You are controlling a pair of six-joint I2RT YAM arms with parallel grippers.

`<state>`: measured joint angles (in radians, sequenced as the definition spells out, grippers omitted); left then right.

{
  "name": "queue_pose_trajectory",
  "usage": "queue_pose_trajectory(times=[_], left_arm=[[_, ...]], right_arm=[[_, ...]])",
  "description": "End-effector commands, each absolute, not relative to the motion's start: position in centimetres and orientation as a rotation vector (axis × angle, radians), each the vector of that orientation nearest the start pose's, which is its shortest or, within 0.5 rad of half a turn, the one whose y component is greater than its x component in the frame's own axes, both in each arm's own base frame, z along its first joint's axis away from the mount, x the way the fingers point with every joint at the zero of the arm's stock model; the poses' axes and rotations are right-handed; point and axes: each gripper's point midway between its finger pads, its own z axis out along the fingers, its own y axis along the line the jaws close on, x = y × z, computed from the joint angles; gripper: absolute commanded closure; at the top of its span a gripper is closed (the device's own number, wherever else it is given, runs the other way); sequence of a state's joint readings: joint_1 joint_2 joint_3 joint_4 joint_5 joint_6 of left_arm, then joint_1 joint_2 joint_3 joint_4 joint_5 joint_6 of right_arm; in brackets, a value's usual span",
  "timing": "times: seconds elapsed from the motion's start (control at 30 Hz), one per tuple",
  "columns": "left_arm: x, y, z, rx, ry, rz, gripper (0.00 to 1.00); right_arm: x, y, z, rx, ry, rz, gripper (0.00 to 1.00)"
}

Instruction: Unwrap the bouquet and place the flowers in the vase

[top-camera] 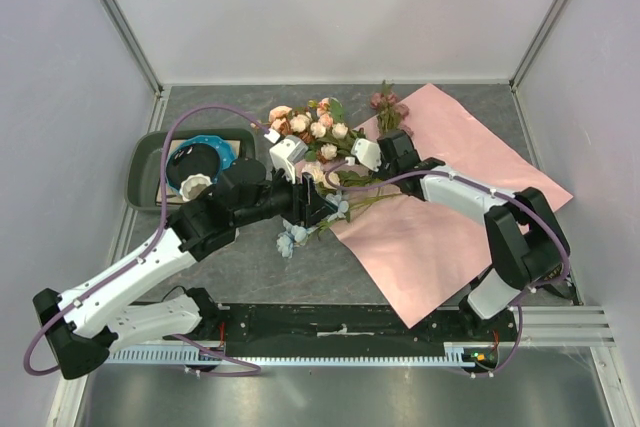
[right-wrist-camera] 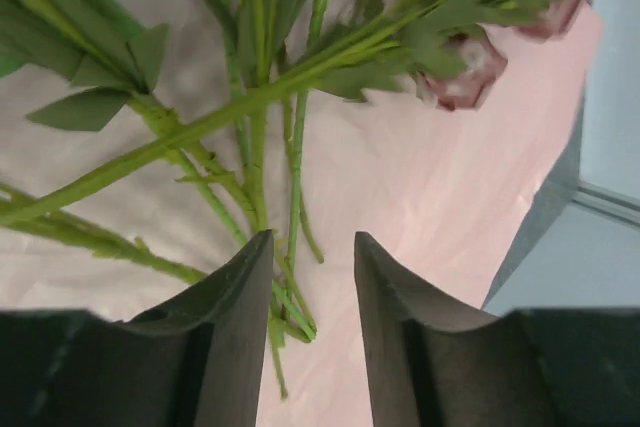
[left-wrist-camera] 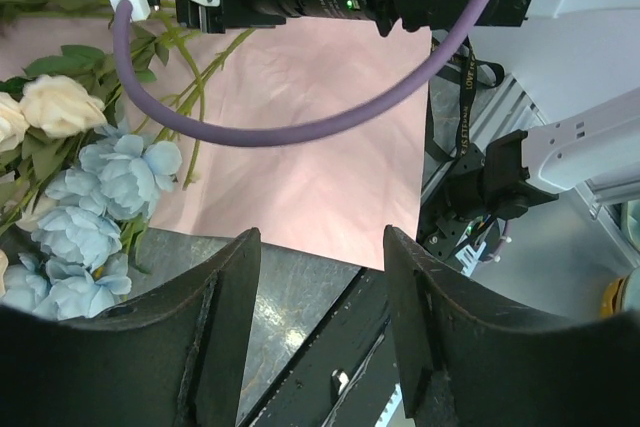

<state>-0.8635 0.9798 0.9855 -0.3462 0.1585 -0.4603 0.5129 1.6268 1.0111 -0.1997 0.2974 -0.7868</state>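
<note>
top external view: the pink paper sheet [top-camera: 450,147] lies opened flat on the table to the right, and the flowers [top-camera: 315,129] lie loose across its left edge and the bare table beside it. peach and cream heads point to the rear, blue ones [top-camera: 293,238] lie toward the near side, and mauve ones [top-camera: 390,102] rest at the sheet's far corner. no ribbon can be made out around the stems. a small white fluted object at the near edge of the dark green tray [top-camera: 140,162], far left, is probably the vase [top-camera: 193,185]; no stem stands in it.

left wrist view: the left gripper [left-wrist-camera: 322,247] is held well apart with nothing between its jaws, hovering over the sheet's near edge beside the blue roses.

right wrist view: the right gripper [right-wrist-camera: 312,257] is partly parted just above the stems [right-wrist-camera: 250,107]. a few stem ends lie in the gap but do not look pinched.

judged progress: unwrapping appears done. what is left is gathering the stems, carrying them well to the left and standing them in the vase.
</note>
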Motion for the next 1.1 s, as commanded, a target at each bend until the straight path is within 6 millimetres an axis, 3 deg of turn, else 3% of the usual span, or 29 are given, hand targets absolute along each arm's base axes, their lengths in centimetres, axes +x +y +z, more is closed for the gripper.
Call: queue_pose_trajectory(times=[0.0,0.13,0.27,0.33,0.4,0.67,0.73,0.9,1.07], left_arm=[[18.5,-28.0,28.4,0.523,1.935,-1.009,0.41],[18.4,-28.3,28.3,0.538,1.940,-1.014,0.41],[18.5,-28.3,28.1,0.548,1.940,-0.999,0.41],[18.7,-28.2,28.0,0.553,1.940,-0.985,0.41],[18.8,-28.1,28.2,0.546,1.936,-0.976,0.41],[18.8,-28.5,28.1,0.554,1.951,-0.988,0.40],[18.8,-28.8,28.0,0.561,1.958,-0.994,0.39],[19.0,-29.0,28.5,0.558,1.952,-1.001,0.38],[19.2,-28.9,28.9,0.549,1.954,-0.992,0.39]], right_arm=[[38.8,13.5,9.6,-1.250,2.100,-0.385,0.49],[39.0,12.5,11.1,-1.073,2.146,-0.417,0.34],[40.4,13.1,14.0,-0.718,2.216,-0.307,0.29],[40.6,14.2,12.6,-0.484,2.336,-0.163,0.29],[40.1,14.9,11.8,-0.282,2.450,-0.025,0.35],[37.3,18.8,8.7,0.060,2.545,0.454,0.48],[37.5,19.3,8.3,0.077,2.518,0.503,0.51],[37.8,18.2,6.7,0.120,2.496,0.439,0.60],[38.3,18.5,6.5,0.115,2.491,0.446,0.81]])
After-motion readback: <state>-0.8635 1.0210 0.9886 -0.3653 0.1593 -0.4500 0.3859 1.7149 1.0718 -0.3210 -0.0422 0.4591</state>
